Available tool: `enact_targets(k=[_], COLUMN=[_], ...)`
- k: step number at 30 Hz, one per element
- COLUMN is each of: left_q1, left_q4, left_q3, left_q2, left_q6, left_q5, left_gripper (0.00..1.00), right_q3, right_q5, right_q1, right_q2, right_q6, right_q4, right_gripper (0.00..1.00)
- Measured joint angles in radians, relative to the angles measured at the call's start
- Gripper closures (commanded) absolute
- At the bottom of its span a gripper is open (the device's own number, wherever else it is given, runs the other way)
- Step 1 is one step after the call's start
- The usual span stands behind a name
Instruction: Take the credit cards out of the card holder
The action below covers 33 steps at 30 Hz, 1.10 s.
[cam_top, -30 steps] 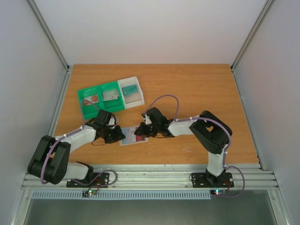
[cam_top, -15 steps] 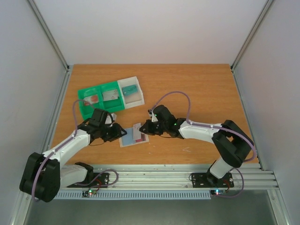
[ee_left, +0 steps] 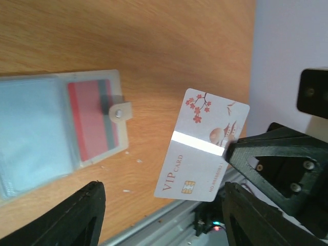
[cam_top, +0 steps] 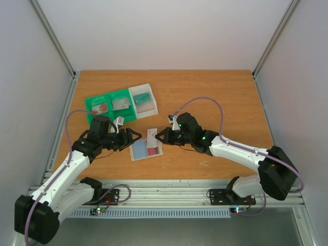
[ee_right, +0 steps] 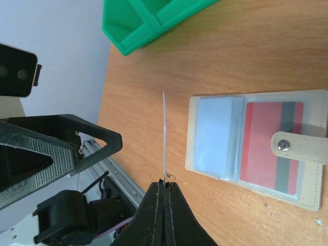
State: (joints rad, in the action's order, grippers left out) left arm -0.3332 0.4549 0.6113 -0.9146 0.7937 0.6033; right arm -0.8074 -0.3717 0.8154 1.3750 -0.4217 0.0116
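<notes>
1. The right pincer (ee_right: 165, 187) is clenched on one long edge of a white card (ee_left: 202, 146). It holds the card up off the table (cam_top: 215, 102), standing on edge. I reckon that is so the broad faces are free for another grip or for carrying the card away.
2. The left pincer (cam_top: 134, 138) stands released with nothing between its fingers, which are spread wide. It faces the card from the other side, just beside it. It looks placed either to receive the card or to steady the holder, and I cannot tell which.
3. The card holder (cam_top: 143, 150) lies opened flat on the table, between and just below the two pincers, with its snap tab folded out to the side. Lying open like that keeps the pockets reachable from above.
4. A red card (ee_right: 266, 148) with a grey stripe sits in the pocket nearest the tab, so the job is not yet finished. I cannot tell whether the pale blue pocket beside it holds anything.
5. The green tray (ee_right: 134, 23) sits further back on the left, well apart. It seems the likely place for the white card.
</notes>
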Motion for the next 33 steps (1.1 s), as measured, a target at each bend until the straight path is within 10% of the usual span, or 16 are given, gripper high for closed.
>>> enact_targets(k=[16,25,33], left_q1=[0.0,0.0,0.001], left_q4=[-0.245,-0.309,-0.369], left_q3=[-0.094,-0.105,-0.105], left_q2=[0.215,0.23,0.226], left_q6=[0.3,0.362,0.373], left_q5=[0.141,0.179,0.233], left_gripper=[0.42,0.97,1.0], right_q3=[0.079,0.082,0.093], right_q5=[0.011,0.02,-0.008], right_q1=[0.071,0.099,0.1], right_q2=[-0.137,-0.137,-0.177], right_q6=[-0.167,-0.208,-0.127], right_q4=[-0.264,-0.354,-0.267], right_gripper=[0.99,0.97,0.73])
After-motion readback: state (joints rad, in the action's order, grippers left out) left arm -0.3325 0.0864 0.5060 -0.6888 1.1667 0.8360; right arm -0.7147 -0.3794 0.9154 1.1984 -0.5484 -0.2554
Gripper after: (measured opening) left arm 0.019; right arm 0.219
